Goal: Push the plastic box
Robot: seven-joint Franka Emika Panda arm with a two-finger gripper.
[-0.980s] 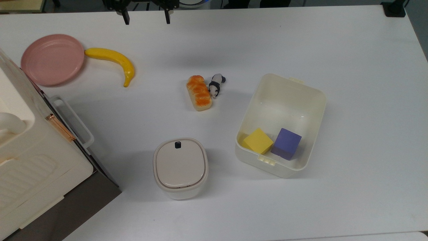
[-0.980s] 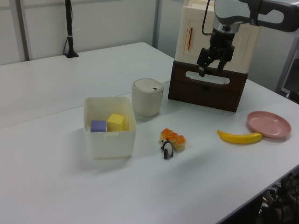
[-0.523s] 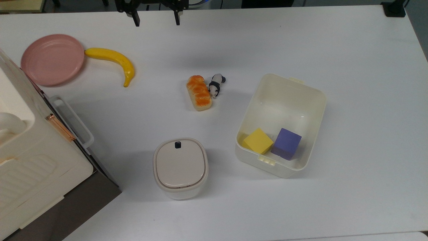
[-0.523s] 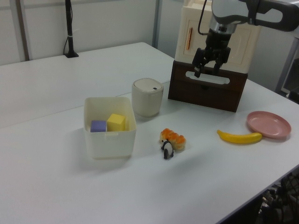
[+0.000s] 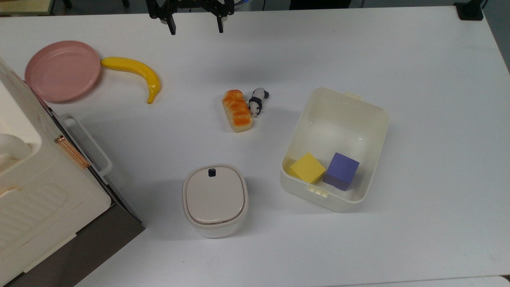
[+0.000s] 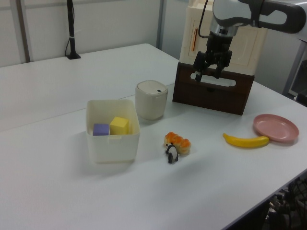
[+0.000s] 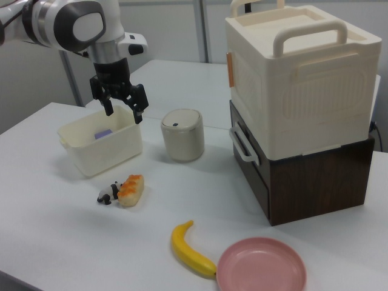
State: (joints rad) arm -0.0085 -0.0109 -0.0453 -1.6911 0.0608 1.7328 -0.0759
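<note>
Bright, even light from overhead; the white table (image 5: 418, 79) shows mild glare in the top view; shadows are soft and short beside each object; the left and right views look slightly soft and grainy.

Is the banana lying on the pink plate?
No, the banana lies on the table beside the pink plate, its tip at the rim.

White table (image 5: 418, 59), pale wall panels (image 6: 115, 21) behind

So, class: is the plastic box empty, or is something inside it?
Not empty. The open plastic box holds a yellow cube and a purple cube at one end.
</note>
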